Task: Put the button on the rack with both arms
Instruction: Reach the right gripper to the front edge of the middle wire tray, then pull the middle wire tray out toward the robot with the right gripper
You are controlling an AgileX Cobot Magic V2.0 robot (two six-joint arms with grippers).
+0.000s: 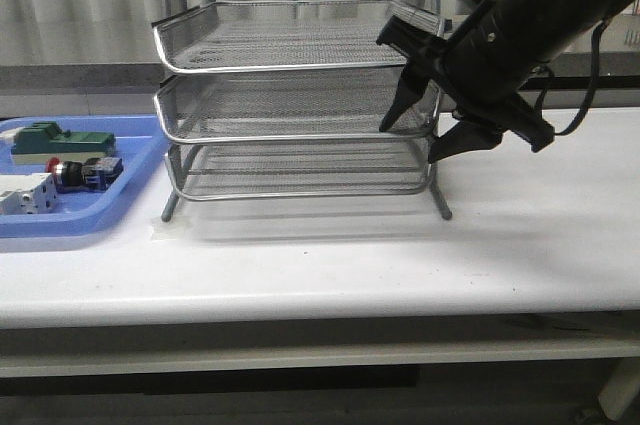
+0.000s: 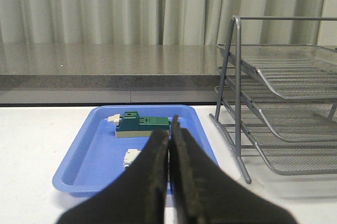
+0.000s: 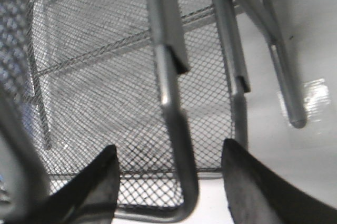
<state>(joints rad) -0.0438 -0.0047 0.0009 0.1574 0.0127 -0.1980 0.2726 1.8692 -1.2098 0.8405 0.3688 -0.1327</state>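
The button (image 1: pixel 76 173), with its red cap, black body and blue rear block, lies in the blue tray (image 1: pixel 120 200) at the left. The silver three-tier rack (image 1: pixel 290 95) stands mid-table. My right gripper (image 1: pixel 409 144) is open at the rack's right front corner, level with the middle and lower tiers. In the right wrist view this gripper (image 3: pixel 168 153) straddles a rim wire of the rack (image 3: pixel 105 76) and holds nothing. My left gripper (image 2: pixel 170 130) is shut and empty short of the near side of the tray (image 2: pixel 89 150). Its fingers hide the button there.
A green flat block (image 1: pixel 55 137) and a white boxy switch (image 1: pixel 25 195) share the blue tray with the button. The rack (image 2: pixel 284 108) stands just right of the tray. A grey ledge and curtains run behind the table.
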